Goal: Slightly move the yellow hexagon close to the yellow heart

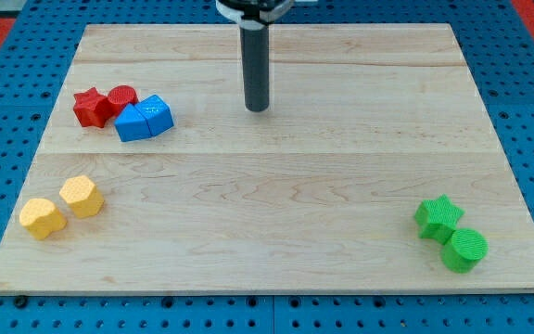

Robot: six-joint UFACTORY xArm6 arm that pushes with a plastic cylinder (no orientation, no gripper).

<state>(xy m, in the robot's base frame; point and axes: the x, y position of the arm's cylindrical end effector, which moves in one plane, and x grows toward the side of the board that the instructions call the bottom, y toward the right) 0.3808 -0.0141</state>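
My tip (257,108), a bare rod with nothing to open or close, stands well apart at two o'clock from the yellow hexagon (82,196), which sits just beside the yellow heart (41,218), so little or nothing seems left.

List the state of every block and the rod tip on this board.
My tip: upper middle, touching no block.
Yellow hexagon: beside yellow heart.
Red star: against red cylinder.
Two blue blocks: touching.
Green star: against green cylinder.
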